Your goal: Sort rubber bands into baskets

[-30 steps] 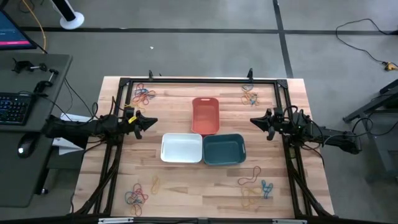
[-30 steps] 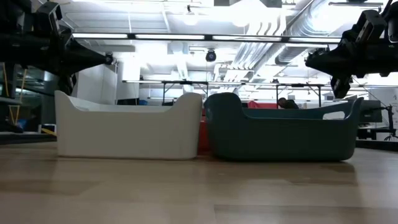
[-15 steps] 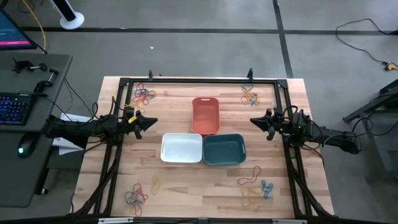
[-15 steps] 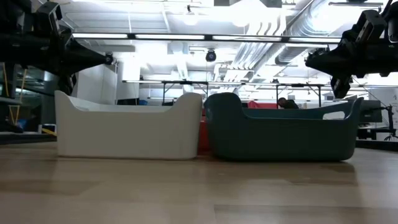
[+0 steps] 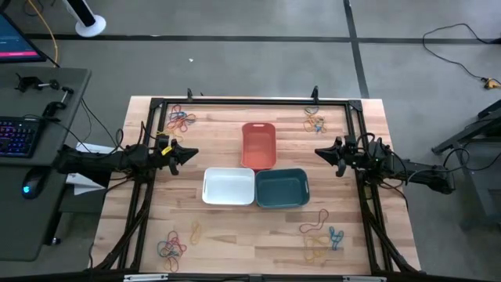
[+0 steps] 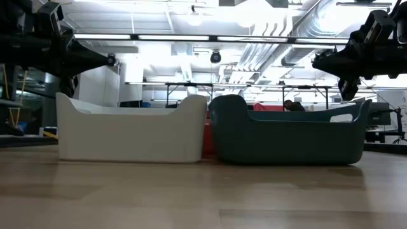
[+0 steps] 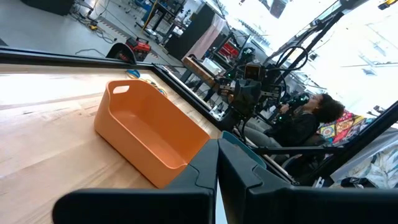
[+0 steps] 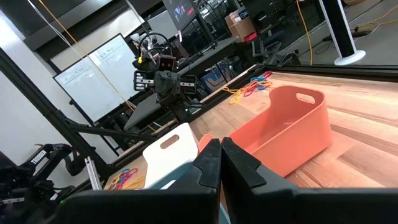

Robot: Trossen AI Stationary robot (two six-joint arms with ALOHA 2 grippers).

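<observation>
With left gripper (image 5: 190, 153) clenched empty left of the orange-red basket (image 5: 258, 145), white basket (image 5: 228, 186) and teal basket (image 5: 282, 188), right gripper (image 5: 319, 152) likewise: open first, descend on one rubber band (image 5: 180, 119) from a corner pile, sort by colour.

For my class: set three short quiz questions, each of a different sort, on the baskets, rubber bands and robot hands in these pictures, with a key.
1. True or false: the white basket touches the teal basket.
2. Which basket stands alone behind them? A orange-red B black
3. Fill in: the left hand and right hand are both ____.

Key: 1 true. 2 A, the orange-red basket. 3 shut; the rubber bands lie untouched near the table's corners.
</observation>
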